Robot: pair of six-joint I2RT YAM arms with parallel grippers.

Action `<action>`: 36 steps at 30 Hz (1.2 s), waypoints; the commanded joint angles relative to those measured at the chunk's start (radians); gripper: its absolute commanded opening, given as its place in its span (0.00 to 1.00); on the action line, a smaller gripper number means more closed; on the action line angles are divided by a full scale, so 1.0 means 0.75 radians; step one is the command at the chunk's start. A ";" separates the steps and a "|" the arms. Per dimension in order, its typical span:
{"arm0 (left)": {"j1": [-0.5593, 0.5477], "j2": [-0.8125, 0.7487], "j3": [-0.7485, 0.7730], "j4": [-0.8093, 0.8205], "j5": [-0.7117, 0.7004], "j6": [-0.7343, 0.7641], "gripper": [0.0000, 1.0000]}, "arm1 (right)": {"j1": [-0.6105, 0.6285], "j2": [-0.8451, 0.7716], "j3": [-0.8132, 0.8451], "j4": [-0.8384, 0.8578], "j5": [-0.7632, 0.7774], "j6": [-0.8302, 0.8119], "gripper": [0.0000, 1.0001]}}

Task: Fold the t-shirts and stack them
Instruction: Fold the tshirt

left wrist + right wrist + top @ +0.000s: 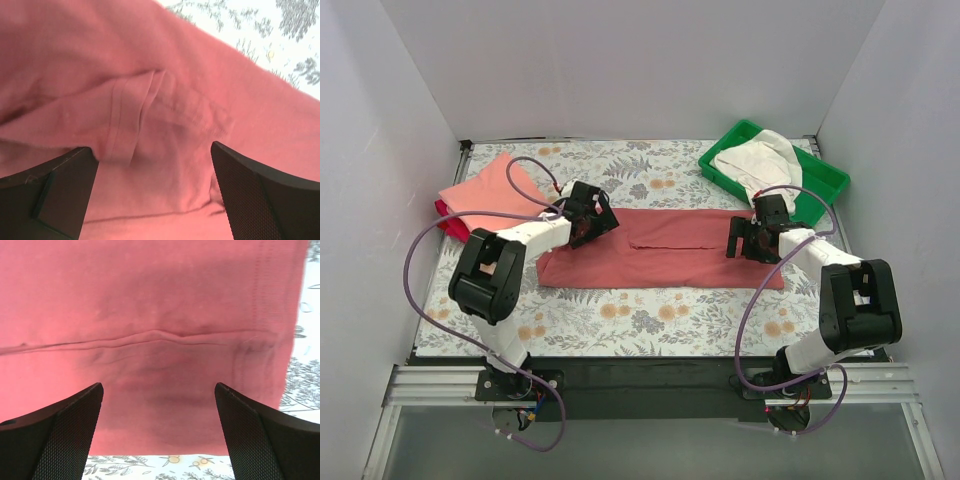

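1. The brick-red t-shirt lies flat in the middle of the floral surface. It is folded into a long band that runs from 9 o'clock to 3 o'clock in the top view, with a fold edge along part of its length.
2. The left hand sits over the band's 9 o'clock end, toward its far edge. In its wrist view both fingers stand wide apart with nothing pinched between them. Below them a stitched sleeve hem lies doubled over on the shirt's body.
3. The right hand sits over the band's 3 o'clock end. Its fingers are likewise spread and hold nothing. The cloth under them shows one long crease running 9 to 3. A stitched hem lies at the 3 o'clock side, and the printed surface shows beyond it.
4. Whether the fingertips of either hand touch the cloth cannot be told.
5. The salmon-pink t-shirt lies folded at the surface's 10 o'clock corner. It rests on the crimson t-shirt, of which only an edge shows, at 8 o'clock of the pink one.
6. The green tray stands at the 2 o'clock corner, just beyond the right hand. The cream-white t-shirt is bunched loosely inside it.
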 commanded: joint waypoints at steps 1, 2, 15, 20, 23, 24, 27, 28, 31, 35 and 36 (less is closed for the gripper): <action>0.017 0.039 0.109 0.002 -0.102 0.034 0.91 | -0.006 0.000 0.032 -0.006 0.132 0.004 0.98; 0.029 0.054 0.129 -0.004 -0.149 0.036 0.91 | -0.010 -0.002 0.024 -0.008 0.140 0.006 0.98; 0.215 0.338 0.722 -0.155 -0.235 0.144 0.91 | -0.031 -0.123 -0.019 -0.049 0.195 0.002 0.98; 0.209 0.205 0.635 -0.174 -0.104 0.107 0.91 | -0.031 -0.158 0.030 -0.090 0.347 -0.022 0.98; 0.193 0.060 0.474 -0.154 -0.029 0.068 0.91 | -0.031 -0.176 0.091 -0.120 0.388 -0.024 0.98; 0.183 0.027 0.433 -0.141 -0.010 0.058 0.91 | -0.031 -0.186 0.107 -0.119 0.370 -0.030 0.98; 0.121 -0.073 0.290 -0.125 0.065 0.050 0.91 | -0.027 -0.189 0.150 -0.088 0.182 -0.075 0.98; 0.081 -0.093 0.251 -0.119 0.074 0.046 0.91 | -0.023 -0.180 0.154 -0.064 0.052 -0.088 0.98; 0.003 -0.134 0.134 -0.088 0.094 0.017 0.91 | 0.010 -0.101 0.179 0.012 -0.143 -0.124 0.98; -0.034 -0.057 0.109 -0.068 0.080 0.036 0.92 | 0.051 0.071 0.279 0.037 -0.163 -0.127 0.98; -0.034 -0.030 0.123 -0.084 0.060 0.036 0.91 | 0.065 0.130 0.293 0.039 -0.148 -0.127 0.98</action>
